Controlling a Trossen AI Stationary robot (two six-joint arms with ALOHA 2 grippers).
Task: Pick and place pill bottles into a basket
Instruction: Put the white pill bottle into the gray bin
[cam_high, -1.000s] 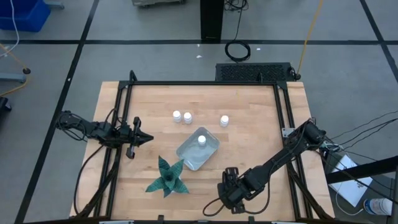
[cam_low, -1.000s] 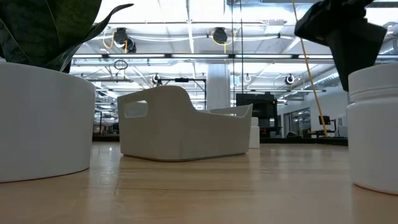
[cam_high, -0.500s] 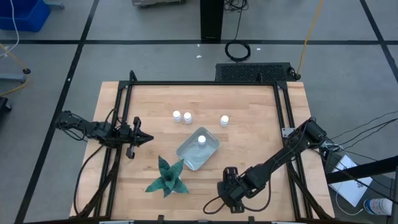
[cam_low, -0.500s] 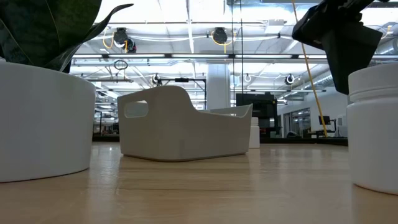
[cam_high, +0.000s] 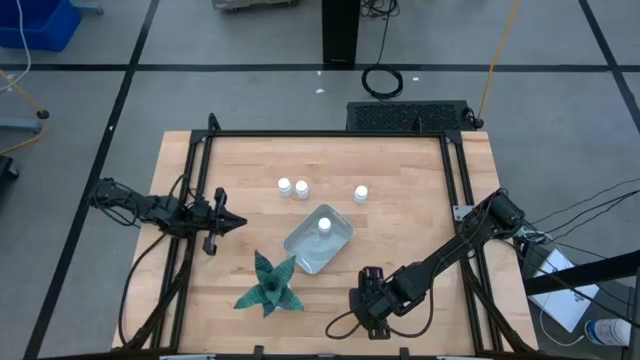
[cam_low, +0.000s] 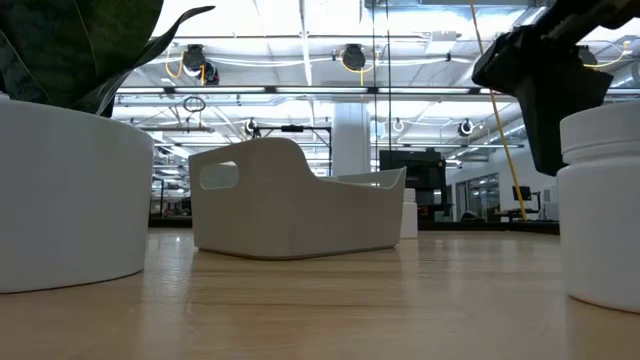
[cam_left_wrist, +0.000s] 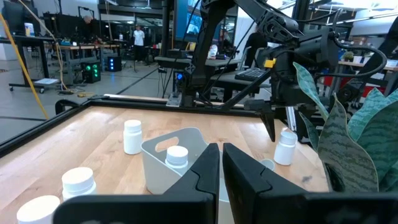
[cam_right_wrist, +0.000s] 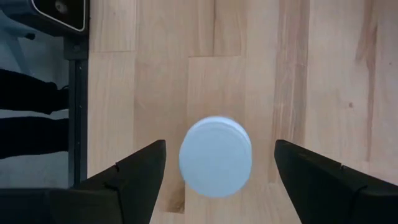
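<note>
bottles: 5 (1 (cam_high: 324, 225) in tray, 4 on table) | tray (cam_high: 303, 250): 1 | plant (cam_high: 268, 284): 1 | arms: 2

Wood-plank table (cam_high: 400, 170), smooth plastic basket (cam_high: 337, 243)

From above, the right gripper (cam_high: 368, 303) is covering the pill bottle (cam_right_wrist: 216, 157) near the table's front edge, so it's not showing there.

right gripper (cam_right_wrist: 214, 168): we hang over a bottle (cam_right_wrist: 216, 157), fingers spread, bare wood either side of it | plant (cam_high: 268, 284): just beside the basket (cam_high: 318, 241), we find that side blocked | three bottles (cam_high: 301, 188) stand past the basket, gaps between | left gripper (cam_high: 229, 223): at table edge, bottles and basket ahead
</note>
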